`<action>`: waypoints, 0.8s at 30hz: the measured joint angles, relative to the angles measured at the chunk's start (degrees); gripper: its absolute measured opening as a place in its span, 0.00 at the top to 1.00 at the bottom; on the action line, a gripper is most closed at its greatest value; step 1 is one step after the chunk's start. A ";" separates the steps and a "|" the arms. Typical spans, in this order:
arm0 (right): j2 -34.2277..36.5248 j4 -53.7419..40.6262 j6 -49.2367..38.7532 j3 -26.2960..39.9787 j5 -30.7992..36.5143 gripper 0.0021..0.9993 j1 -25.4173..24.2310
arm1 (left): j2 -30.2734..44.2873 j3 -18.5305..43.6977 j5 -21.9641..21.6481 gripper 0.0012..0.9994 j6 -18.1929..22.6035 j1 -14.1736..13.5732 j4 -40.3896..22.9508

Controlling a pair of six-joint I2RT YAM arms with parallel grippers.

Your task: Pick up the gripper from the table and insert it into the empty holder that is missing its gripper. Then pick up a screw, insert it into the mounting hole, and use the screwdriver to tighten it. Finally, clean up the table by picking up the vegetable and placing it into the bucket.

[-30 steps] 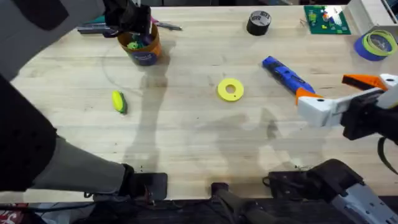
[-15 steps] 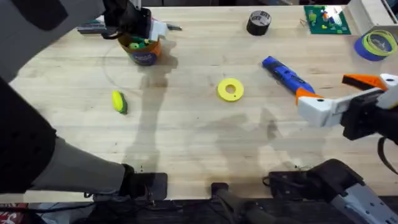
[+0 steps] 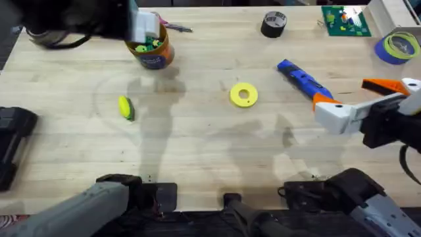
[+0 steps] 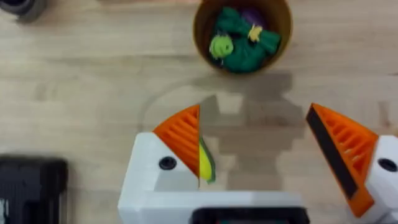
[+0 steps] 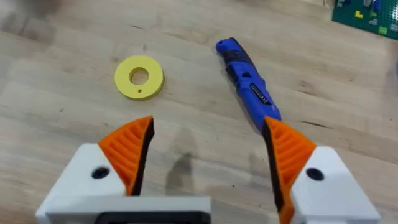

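The mustard-orange bucket (image 3: 152,52) stands at the back left of the table (image 3: 197,145), and a green leafy vegetable (image 4: 239,50) lies inside it. My left gripper (image 4: 255,112) hangs open and empty high above the table, short of the bucket (image 4: 202,28). A yellow-green toy piece (image 3: 125,107) lies on the wood beneath it, partly hidden by one finger (image 4: 183,134). My right gripper (image 3: 355,92) is open and empty at the right, just near of the blue screwdriver (image 3: 301,79). Both its white mounts carry orange pads (image 5: 127,146). A loose gripper, an empty holder and a screw are out of view.
A yellow flat ring (image 3: 244,94) lies mid-table. A black tape roll (image 3: 273,24), a green toy-brick baseplate (image 3: 344,20) and a blue tape roll (image 3: 398,47) sit along the back right. A black block (image 3: 13,141) rests at the left edge.
My left arm has lifted off the bucket and drawn back to the left, uncovering the table's left side. The right arm has not moved.
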 joint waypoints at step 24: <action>0.00 0.01 0.00 0.00 0.00 0.00 0.00 | -11.05 -3.47 0.46 0.01 -15.89 0.00 -25.16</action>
